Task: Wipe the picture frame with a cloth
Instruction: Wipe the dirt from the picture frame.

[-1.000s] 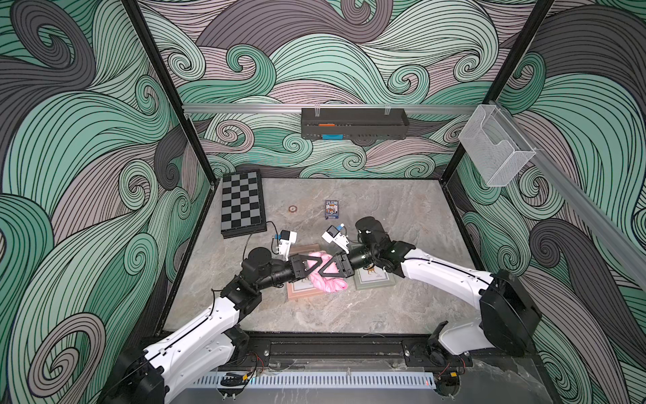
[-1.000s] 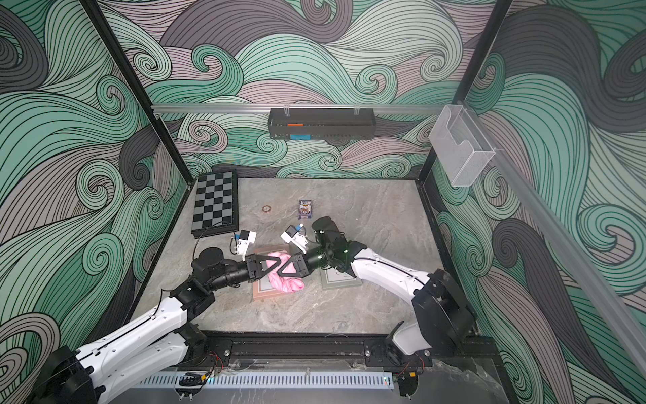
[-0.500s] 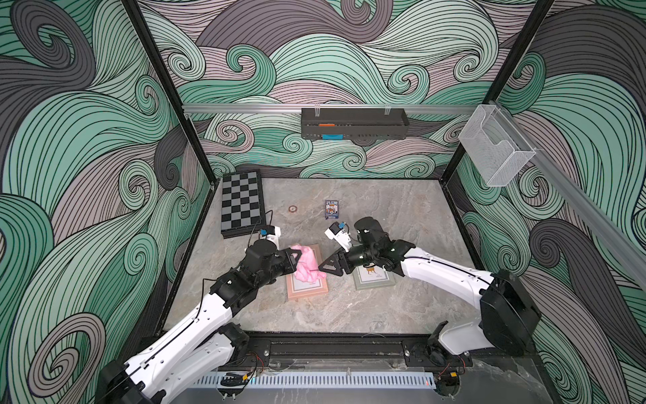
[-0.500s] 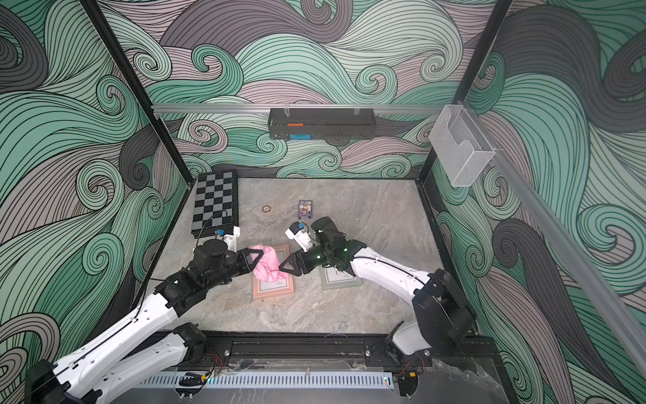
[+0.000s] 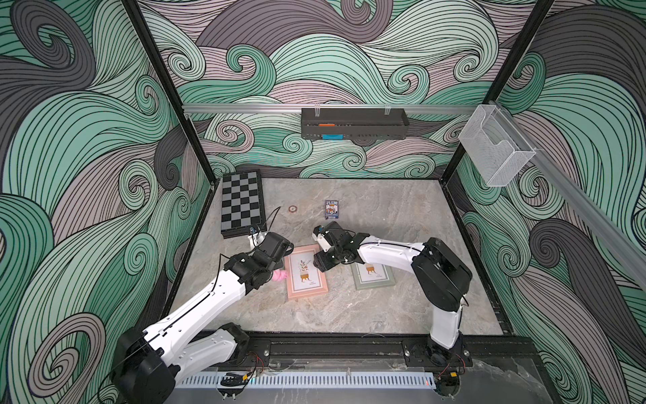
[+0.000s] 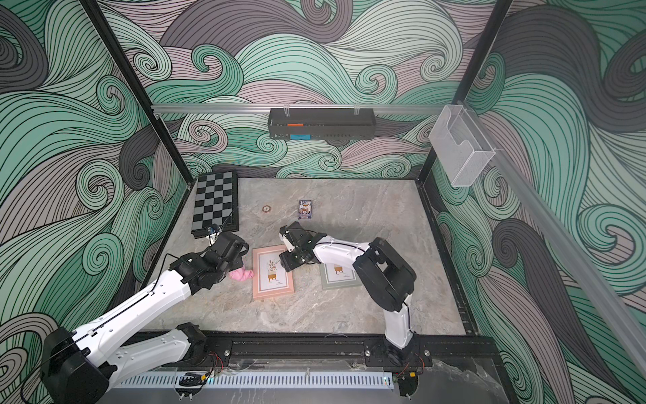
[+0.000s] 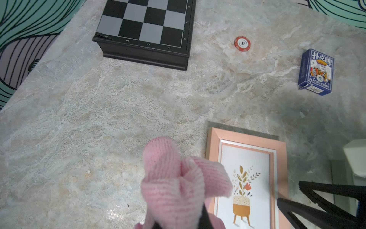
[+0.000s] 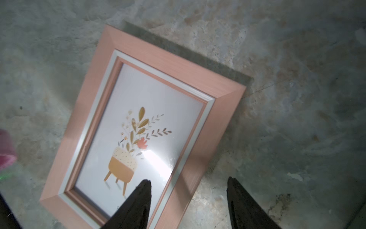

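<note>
Just beside the pink picture frame (image 5: pixel 306 274), on its left-arm side, the left gripper (image 6: pixel 229 271) pinches the bunched pink cloth (image 6: pixel 242 275) (whether it touches the frame is unclear). Over the frame's opposite edge the right gripper (image 8: pixel 188 180) hangs, jaws spread and empty; a green frame (image 5: pixel 377 280) lies nearby.

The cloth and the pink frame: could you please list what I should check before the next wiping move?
1. Grip: the left gripper is shut on the bunched cloth: ok.
2. Contact: the cloth sits beside the pink frame, not on its glass: not ok.
3. Frame pose: the pink frame lies flat, face up: ok.
4. Free arm: the right gripper is open and empty: ok.
5. Wiping path: the right gripper hangs over the pink frame: not ok.
</note>
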